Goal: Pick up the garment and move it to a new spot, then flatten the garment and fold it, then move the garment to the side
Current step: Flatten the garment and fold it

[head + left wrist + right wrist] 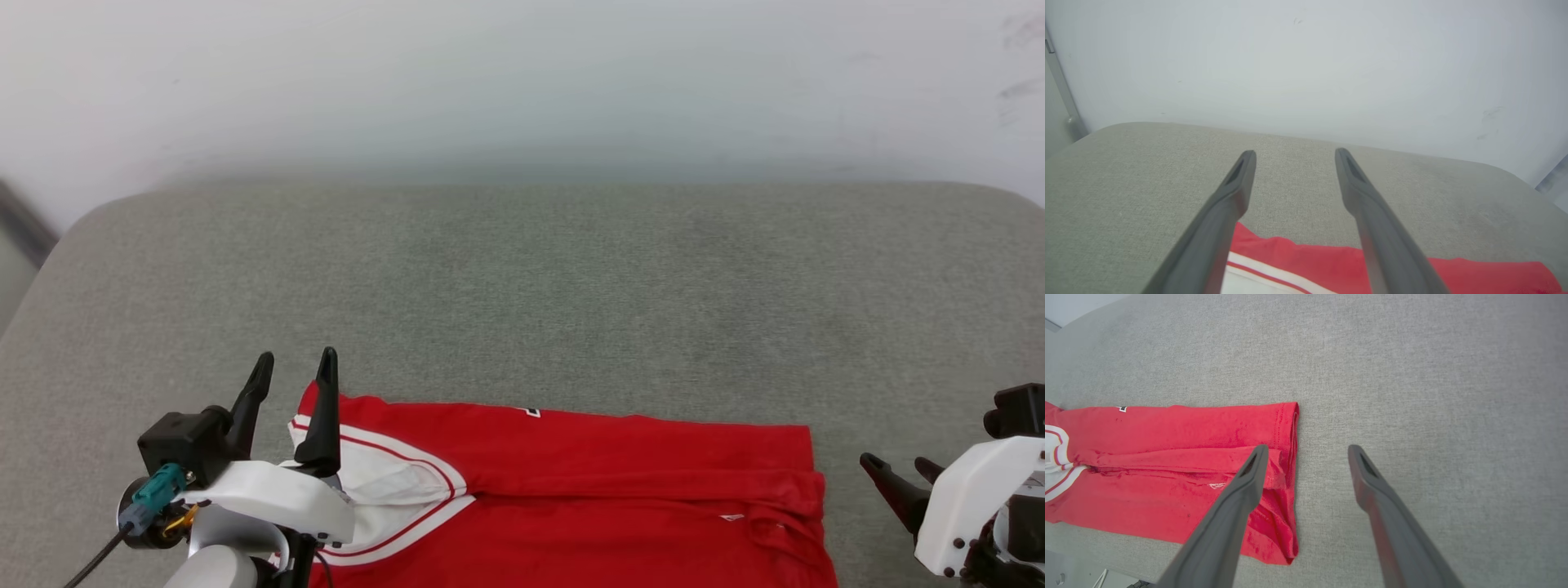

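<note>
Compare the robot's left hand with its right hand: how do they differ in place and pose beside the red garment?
The left hand stands at the garment's white-sleeved end; the right hand sits beyond its red hem end, over grey cushion. The left hand's fingers point up the head view; the right hand's slant toward the garment. Both are open, holding nothing.

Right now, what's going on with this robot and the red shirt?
A two-armed robot is working on a red garment that lies on a grey padded table. The garment looks folded lengthwise into a long band near the front edge. Both grippers are open and hold nothing. The left gripper hovers at the white-sleeved end, and the right gripper sits just off the hem end. The folding seems partly done, and the move to the side is not yet done.
</note>
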